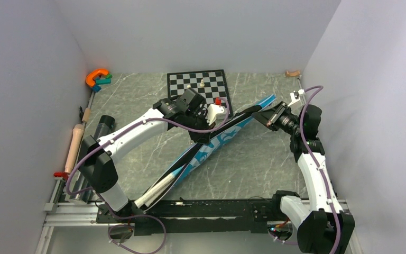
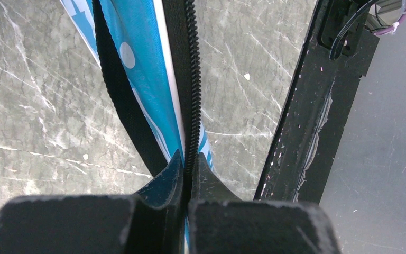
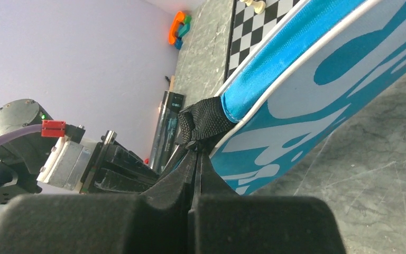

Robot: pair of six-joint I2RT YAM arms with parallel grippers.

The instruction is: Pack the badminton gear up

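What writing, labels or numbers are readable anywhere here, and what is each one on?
No whole word or number can be read.
blue bag: big pale letters along its side, only partly in view; unreadable.
black tube: pale lettering, too small and blurred to read.
chessboard: no writing visible.
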